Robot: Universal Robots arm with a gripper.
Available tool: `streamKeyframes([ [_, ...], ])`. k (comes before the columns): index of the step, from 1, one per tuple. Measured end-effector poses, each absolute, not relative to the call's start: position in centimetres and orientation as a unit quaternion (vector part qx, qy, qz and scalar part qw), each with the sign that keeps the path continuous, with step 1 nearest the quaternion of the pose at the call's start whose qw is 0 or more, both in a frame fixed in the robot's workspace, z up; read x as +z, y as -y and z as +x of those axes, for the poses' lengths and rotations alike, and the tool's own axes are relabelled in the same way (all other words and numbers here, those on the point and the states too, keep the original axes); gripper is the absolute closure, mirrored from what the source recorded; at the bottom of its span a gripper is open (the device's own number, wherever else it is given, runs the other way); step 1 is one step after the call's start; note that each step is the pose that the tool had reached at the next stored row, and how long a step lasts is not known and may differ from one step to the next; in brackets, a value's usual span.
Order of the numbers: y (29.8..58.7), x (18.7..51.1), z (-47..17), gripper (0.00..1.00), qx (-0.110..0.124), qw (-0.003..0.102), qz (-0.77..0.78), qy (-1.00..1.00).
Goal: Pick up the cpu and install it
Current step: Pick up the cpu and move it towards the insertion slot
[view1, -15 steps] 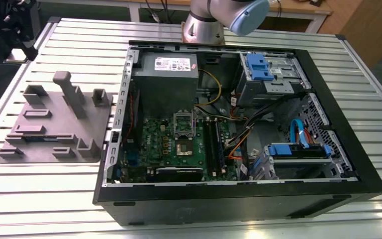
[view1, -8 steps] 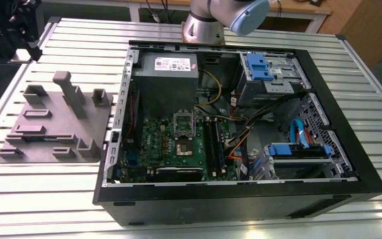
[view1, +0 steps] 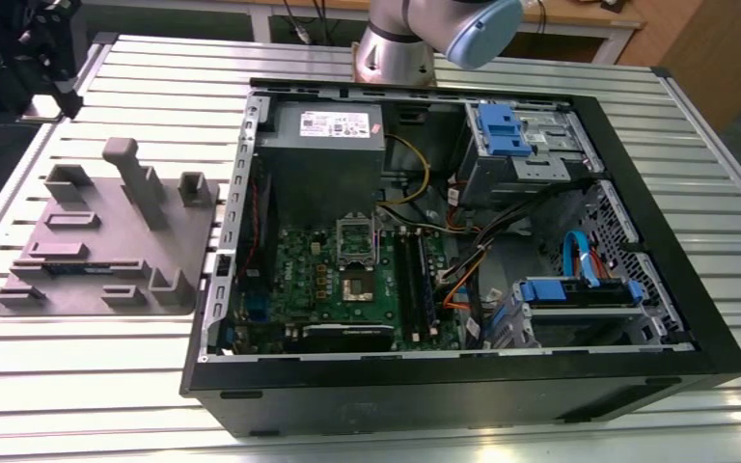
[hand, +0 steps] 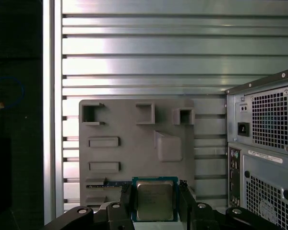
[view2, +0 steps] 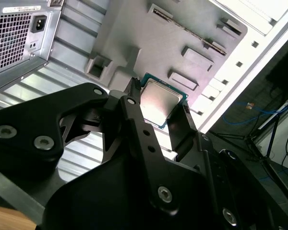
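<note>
- The black two-finger gripper (hand: pixel 154 205) is clamped on the cpu (hand: pixel 154 199), a small flat square chip with a shiny silver top and a thin blue-green rim.
- In both wrist views, one black finger (hand: pixel 185 203) presses on each of two opposite edges. The chip sits right in the middle between them, shiny side facing the cameras.
- The chip is square, so it has no long side to line up.
- It looks lifted. The flat gray plastic tray (hand: pixel 134 143) with raised blocks lies behind it and apart from it, on the silver slatted table (hand: pixel 158 48).
- In the exterior view, that tray sits at 9 o'clock from the big black open computer case (view1: pixel 474 395).
- Inside the case, the square socket (view1: pixel 359 282) on the green board (view1: pixel 300 275) is toward 9 o'clock from the middle, and it looks bare.
- My guess is that the chip is picked up but not yet put in.
</note>
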State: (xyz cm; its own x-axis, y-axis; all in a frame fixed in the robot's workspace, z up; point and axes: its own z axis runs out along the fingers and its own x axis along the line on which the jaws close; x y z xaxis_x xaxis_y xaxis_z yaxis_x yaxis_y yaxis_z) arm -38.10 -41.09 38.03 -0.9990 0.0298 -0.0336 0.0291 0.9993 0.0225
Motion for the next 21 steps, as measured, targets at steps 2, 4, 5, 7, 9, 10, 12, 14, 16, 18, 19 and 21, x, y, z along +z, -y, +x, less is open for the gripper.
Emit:
streamKeyframes([
  [2,41.09,38.03,-38.04,0.53,0.011,0.017,0.015,-1.0],
  [4,41.09,38.02,-37.97,0.53,0.011,0.017,0.015,-1.0],
  [5,41.09,38.03,-37.93,0.53,0.011,0.017,0.015,-1.0],
  [7,41.09,38.03,-37.87,0.53,0.011,0.017,0.015,-1.0],
  [9,41.1,38.03,-37.82,0.53,0.011,0.017,0.015,-1.0],
  [10,41.1,38.03,-37.8,0.53,0.011,0.017,0.015,-1.0],
  [12,41.09,38.03,-37.76,0.53,0.011,0.017,0.015,-1.0],
  [14,41.09,38.03,-37.71,0.53,0.011,0.017,0.015,-1.0],
  [16,41.09,38.03,-37.66,0.53,0.011,0.017,0.015,-1.0],
  [18,41.09,38.03,-37.6,0.53,0.011,0.017,0.015,-1.0],
  [19,41.1,38.03,-37.57,0.53,0.011,0.017,0.015,-1.0],
  [21,41.09,38.04,-37.51,0.53,0.011,0.017,0.015,-1.0],
])
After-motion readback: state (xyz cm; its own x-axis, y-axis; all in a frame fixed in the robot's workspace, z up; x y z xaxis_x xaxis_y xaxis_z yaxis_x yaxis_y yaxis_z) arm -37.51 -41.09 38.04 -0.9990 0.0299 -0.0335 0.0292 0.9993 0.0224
